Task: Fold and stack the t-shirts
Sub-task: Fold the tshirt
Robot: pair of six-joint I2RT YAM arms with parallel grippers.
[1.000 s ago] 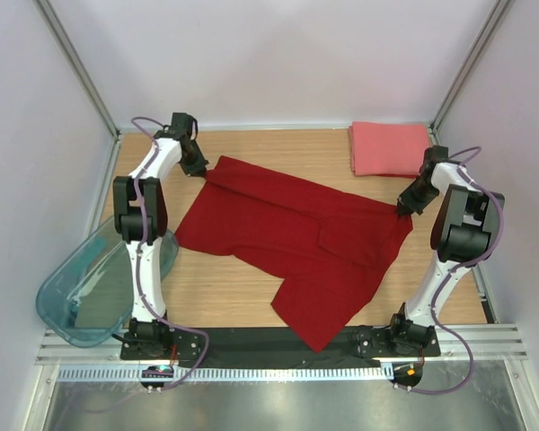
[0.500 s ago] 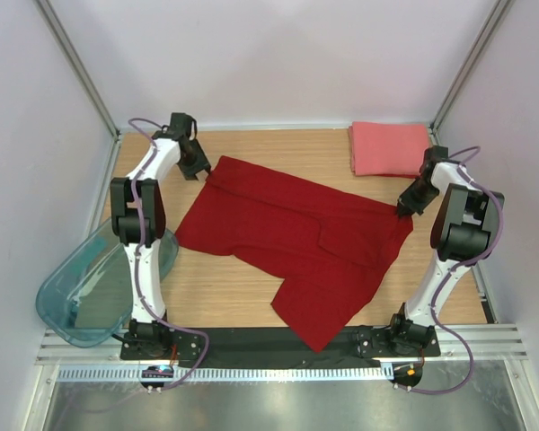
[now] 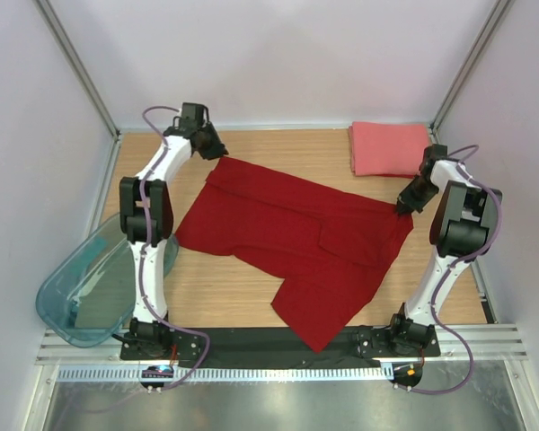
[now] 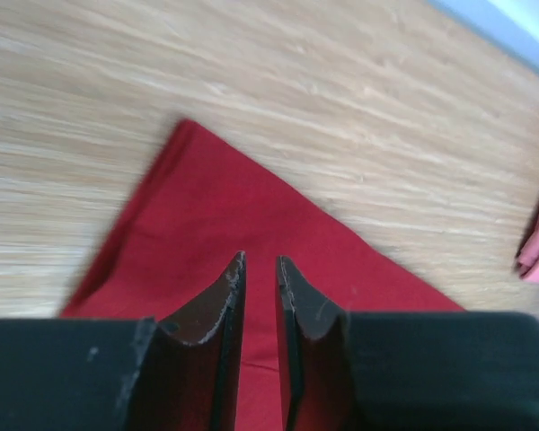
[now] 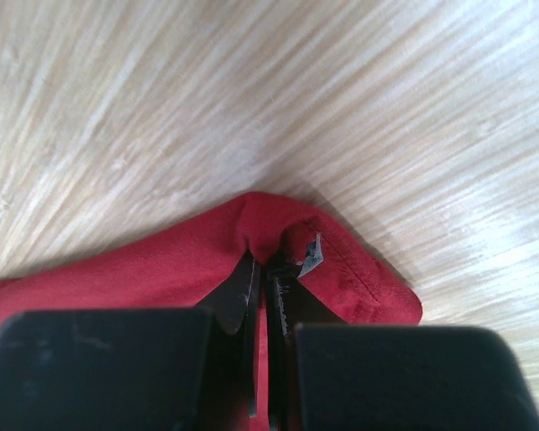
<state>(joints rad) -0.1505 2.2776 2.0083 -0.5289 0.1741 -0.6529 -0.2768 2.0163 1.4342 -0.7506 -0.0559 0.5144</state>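
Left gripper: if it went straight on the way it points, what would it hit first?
Probably the dark red shirt, near its corner just ahead of the left gripper; bare table lies beyond. Its height above the cloth is unclear.

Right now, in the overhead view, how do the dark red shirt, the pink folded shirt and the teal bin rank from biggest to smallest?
1. dark red shirt, spread out, clearly largest
2. teal bin, partly hidden
3. pink folded shirt, smallest

Wood table (image 3: pixel 225 289) — red shirt (image 3: pixel 287 233), folded pink shirt (image 3: pixel 391 148)
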